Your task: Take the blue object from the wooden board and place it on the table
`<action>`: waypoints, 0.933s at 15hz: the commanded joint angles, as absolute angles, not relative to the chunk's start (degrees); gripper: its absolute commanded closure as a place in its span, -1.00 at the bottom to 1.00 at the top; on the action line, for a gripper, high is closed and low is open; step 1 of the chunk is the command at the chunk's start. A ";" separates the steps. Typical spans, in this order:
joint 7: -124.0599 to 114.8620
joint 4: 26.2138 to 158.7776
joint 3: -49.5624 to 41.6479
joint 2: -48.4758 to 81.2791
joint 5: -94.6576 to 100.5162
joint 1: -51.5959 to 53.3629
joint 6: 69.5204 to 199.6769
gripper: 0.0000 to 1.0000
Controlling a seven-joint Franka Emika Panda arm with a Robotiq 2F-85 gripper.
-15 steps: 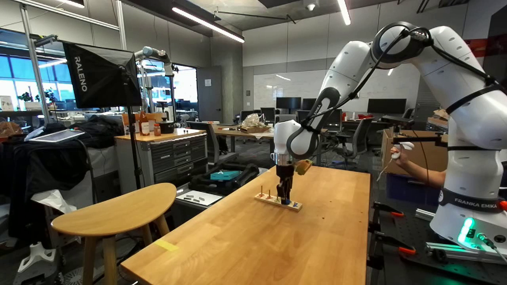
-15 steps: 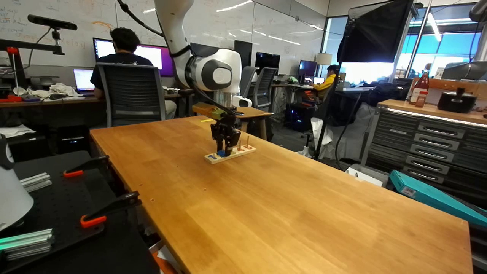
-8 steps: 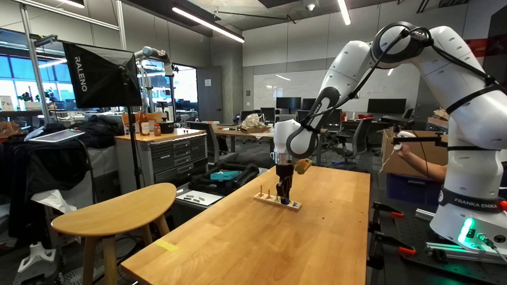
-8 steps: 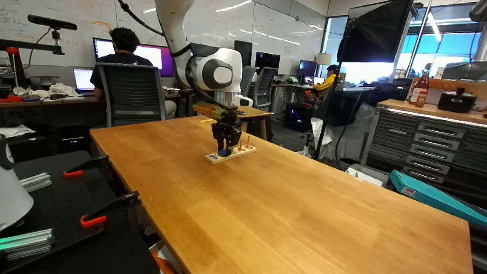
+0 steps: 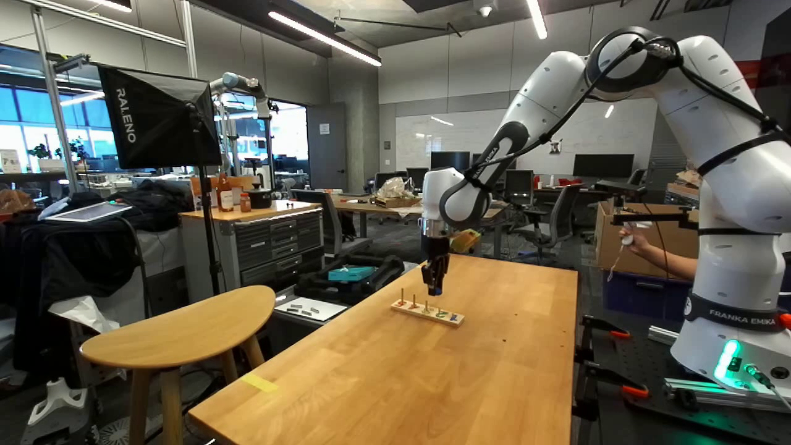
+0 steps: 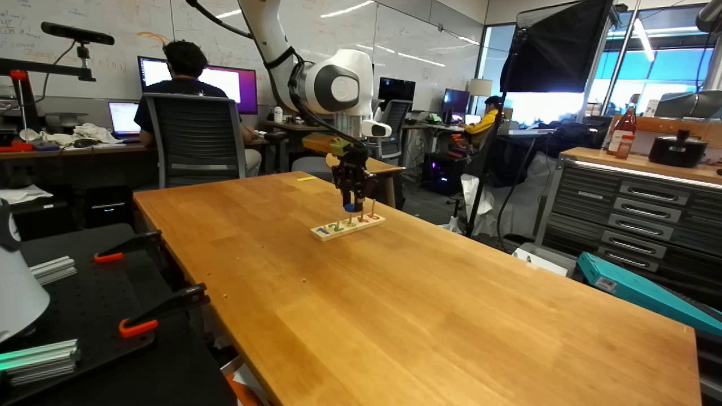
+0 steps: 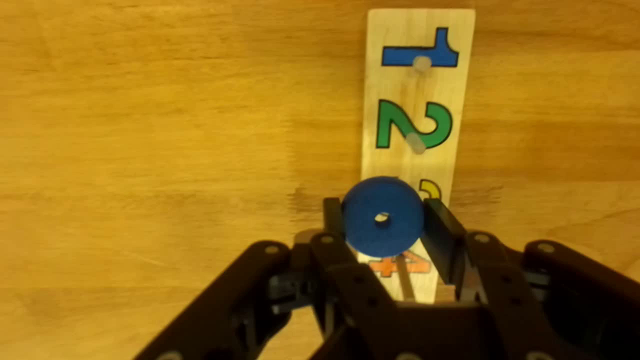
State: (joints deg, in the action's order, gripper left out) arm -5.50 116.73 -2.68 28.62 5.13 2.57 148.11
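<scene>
Pinching a blue disc [image 7: 367, 215], our gripper [image 7: 383, 217] hovers above the wooden board [image 7: 400, 162].
From left in an exterior view, we see an oval wooden top [image 5: 185, 327] left of the board, pegs [image 5: 402, 295] upright on the board, and the robot base [image 5: 732, 318] right of it.

the disc [image 7: 383, 237] looks smooth and matt. the board [image 7: 390, 162] is pale wood with fine grain, its numerals [image 7: 397, 56] flat. the table [image 5: 469, 383] is wood too, smooth, with a soft sheen. the gripper [image 7: 383, 218] looks dull; the shell [image 5: 547, 89] of the arm looks like glossy plastic. the softbox [image 5: 164, 120] seems cloth, the stool [image 5: 185, 327] smooth wood, the whiteboard [image 6: 423, 42] shiny.
</scene>
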 commanded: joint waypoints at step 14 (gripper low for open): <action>-8.34 113.24 -8.60 34.70 6.65 -0.35 144.37 -0.36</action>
State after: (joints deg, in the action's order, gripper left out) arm -7.70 114.42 -8.78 33.71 6.53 -0.28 144.89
